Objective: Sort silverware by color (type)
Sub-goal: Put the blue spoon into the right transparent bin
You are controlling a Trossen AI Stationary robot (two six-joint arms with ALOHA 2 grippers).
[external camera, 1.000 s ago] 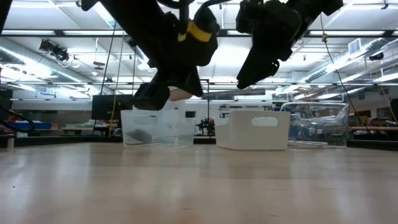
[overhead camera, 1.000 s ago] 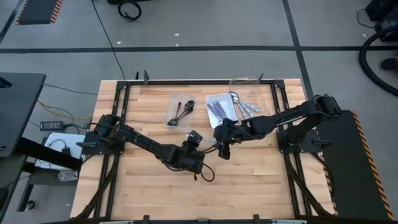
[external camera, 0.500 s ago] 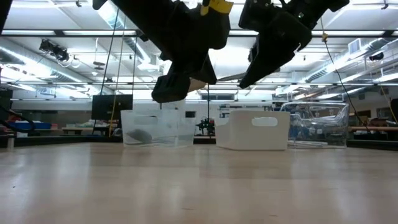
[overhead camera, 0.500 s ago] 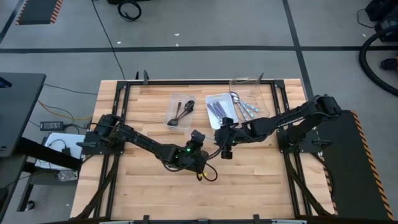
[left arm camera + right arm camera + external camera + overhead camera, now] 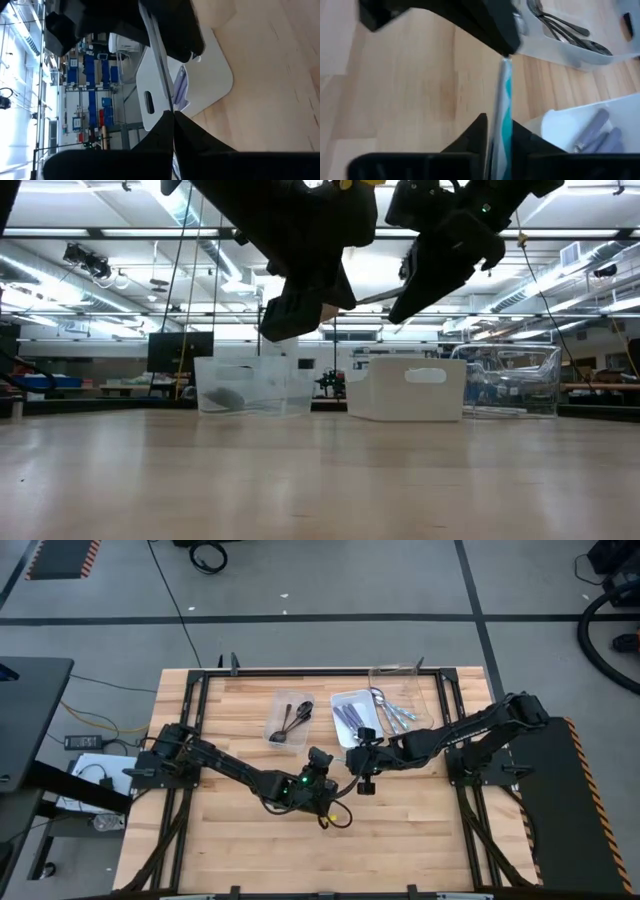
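Note:
A thin piece of silverware with a light blue handle hangs in the air above the table's middle, spanning my two grippers. My left gripper is shut on one end of it. My right gripper faces it from the table's right, its fingers closed in on the other end. Behind them stand a clear tray with dark spoons, a white tray with purple-handled pieces and a clear tray with silver and blue ones. My left gripper pinches one end of the silverware between its two fingers. It comes from the table's left, and the piece runs straight on past the fingertips. The piece is clear of the table and close to level. My right gripper has the light blue handle end between its two fingers. It comes from the table's right, with the piece running on ahead of the fingertips toward the left gripper. The handle stands edge-on in the gap, clear of the table.
The three trays stand in a row near the table's far edge. Bare wooden tabletop lies toward the near edge. A dark metal frame runs around the table.
My left gripper has risen and gone toward the far right, carrying the silverware up to my right gripper. The right gripper's fingers have closed in around the handle. The silverware stays clear of the table.

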